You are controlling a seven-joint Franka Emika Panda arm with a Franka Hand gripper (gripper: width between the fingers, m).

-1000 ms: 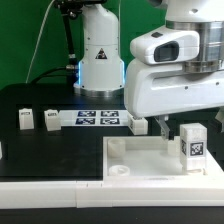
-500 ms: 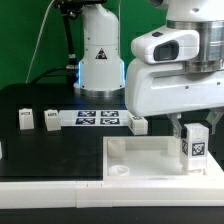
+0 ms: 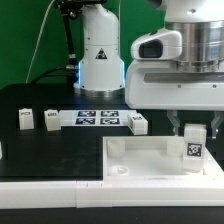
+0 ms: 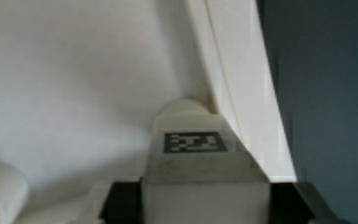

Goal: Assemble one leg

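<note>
Our pincer (image 3: 194,131) appears pressed onto the leg (image 3: 195,149), a small white plastic blocky peg with a black-and-white tag, upright on the large white square panel (image 3: 140,160). We judge it light, stiff, slick; hold its flat sides. A second ago the pincer stood in the same place.

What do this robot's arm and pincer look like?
The arm is bulky, glossy white with rounded casings and a grey oval inset. Its white base carries a black triangle sticker above a blue glowing ring. The gripper has two slim fingers, dark in the wrist view.
</note>
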